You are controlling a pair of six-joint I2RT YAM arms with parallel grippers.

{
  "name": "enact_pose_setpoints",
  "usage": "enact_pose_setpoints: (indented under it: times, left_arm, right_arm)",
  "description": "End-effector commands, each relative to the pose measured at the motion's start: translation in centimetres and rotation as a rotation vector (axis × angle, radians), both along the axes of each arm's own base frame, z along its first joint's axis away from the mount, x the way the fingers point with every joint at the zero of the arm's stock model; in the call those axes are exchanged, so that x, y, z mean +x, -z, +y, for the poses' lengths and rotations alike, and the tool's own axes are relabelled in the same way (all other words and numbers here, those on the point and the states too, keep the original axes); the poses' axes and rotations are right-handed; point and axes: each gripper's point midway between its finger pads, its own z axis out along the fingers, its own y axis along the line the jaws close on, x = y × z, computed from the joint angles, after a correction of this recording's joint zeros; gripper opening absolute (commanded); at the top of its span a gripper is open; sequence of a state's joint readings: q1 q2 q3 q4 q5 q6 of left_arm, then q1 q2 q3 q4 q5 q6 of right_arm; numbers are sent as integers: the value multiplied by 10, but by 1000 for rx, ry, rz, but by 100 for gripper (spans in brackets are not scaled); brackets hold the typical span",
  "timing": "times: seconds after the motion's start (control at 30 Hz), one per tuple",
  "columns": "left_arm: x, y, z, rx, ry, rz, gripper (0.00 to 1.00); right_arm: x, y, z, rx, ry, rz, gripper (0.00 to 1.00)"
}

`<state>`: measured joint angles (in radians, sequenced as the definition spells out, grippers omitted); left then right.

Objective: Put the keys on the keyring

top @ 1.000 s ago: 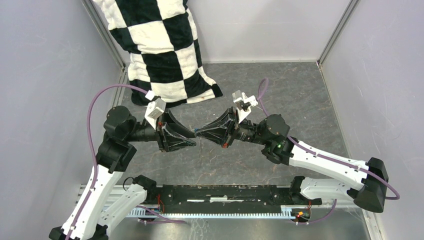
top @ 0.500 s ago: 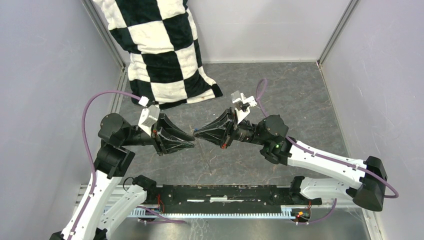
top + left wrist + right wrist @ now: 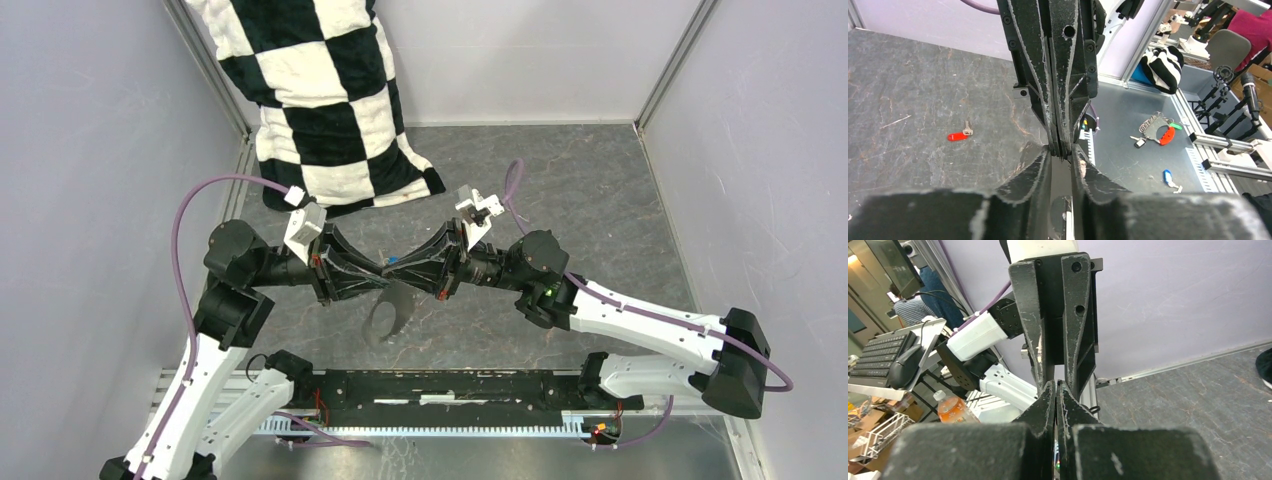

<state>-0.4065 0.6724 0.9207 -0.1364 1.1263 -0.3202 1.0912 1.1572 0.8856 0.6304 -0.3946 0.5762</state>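
Both arms reach inward and meet tip to tip above the middle of the table (image 3: 908, 90). The right gripper (image 3: 396, 268) is clenched, its fingers pressed flat together along their whole length. A blue speck (image 3: 392, 263) sits at its tip in the top view, too small to identify. The left gripper (image 3: 379, 273) has its fingers (image 3: 1040, 170) narrowly parted, and the right gripper's tips sit at the mouth of that gap; whether anything is grasped there cannot be told. The red key (image 3: 959, 135) lies flat on the table, well apart from both grippers. A blue-headed key (image 3: 1168, 176) lies on the metal sheet (image 3: 1128, 155) past the table edge. A dark patch (image 3: 385, 315) with a paler centre shows just below the meeting point. The keyring cannot be made out with certainty.
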Motion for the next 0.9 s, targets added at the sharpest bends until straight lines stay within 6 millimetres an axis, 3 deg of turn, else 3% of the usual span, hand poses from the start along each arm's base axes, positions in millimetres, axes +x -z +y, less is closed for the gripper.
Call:
enact_pose_setpoints:
  times: [0.0, 0.1, 0.4, 0.53, 0.6, 0.7, 0.77, 0.87]
  left_arm:
    - [2, 1, 0, 5, -12, 19, 19]
    - [6, 10, 0, 31, -29, 28, 3]
    - [4, 7, -1, 15, -18, 43, 2]
    - [2, 9, 0, 16, -17, 56, 2]
    - [1, 9, 0, 9, -14, 73, 2]
    - [1, 8, -1, 2, -13, 83, 2]
    - [1, 8, -1, 2, -13, 83, 2]
    - [0, 9, 0, 3, -10, 71, 2]
  right_arm:
    - [-6, -35, -4, 89, -12, -45, 0]
    - [-7, -37, -5, 93, -11, -49, 0]
    - [-9, -39, -7, 97, -19, -53, 1]
    - [-9, -39, -11, 87, -4, -69, 7]
    - [-11, -39, -14, 80, -9, -80, 14]
    - [-14, -38, -18, 50, -7, -106, 40]
    - [-13, -38, -23, 22, 19, -132, 52]
    - [-9, -38, -36, -28, 78, -167, 61]
